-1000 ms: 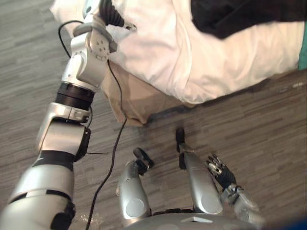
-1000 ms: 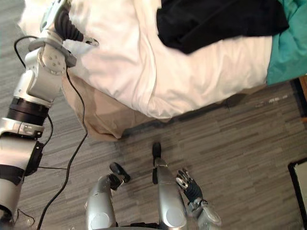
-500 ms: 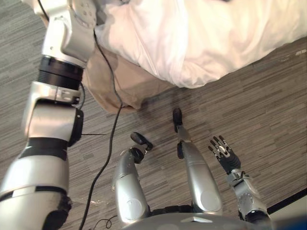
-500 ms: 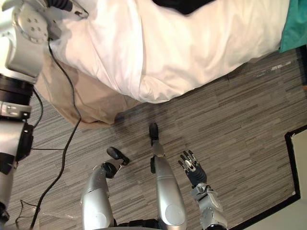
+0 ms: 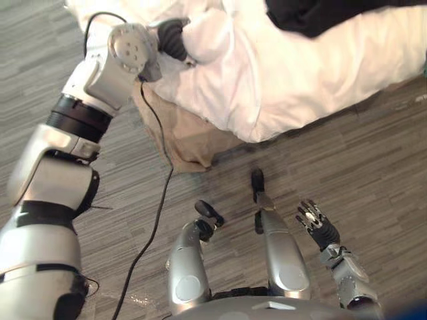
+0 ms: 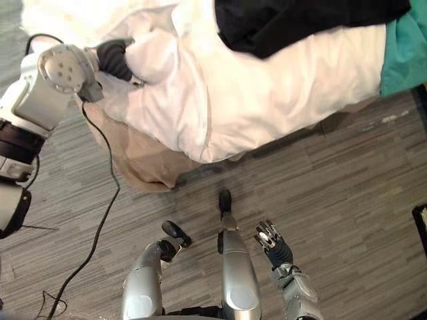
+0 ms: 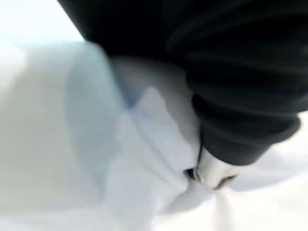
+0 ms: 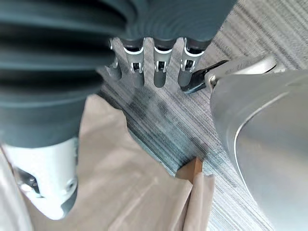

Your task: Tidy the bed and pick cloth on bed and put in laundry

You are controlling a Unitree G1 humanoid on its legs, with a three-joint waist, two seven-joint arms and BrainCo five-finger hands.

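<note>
black cloth (image 6: 300, 23) lies far right on the white duvet (image 5: 300, 80), well apart from both hands. left hand (image 5: 175, 39) is sunk in a bunched duvet fold far left, and i cannot tell its grip. right hand (image 5: 319, 223) hangs near right, fingers relaxed, empty.

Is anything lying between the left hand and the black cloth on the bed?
Yes. A bunched fold of the white duvet rises right beside the left hand, between it and the black cloth farther across. Past that fold, only more duvet surface separates them.
</note>
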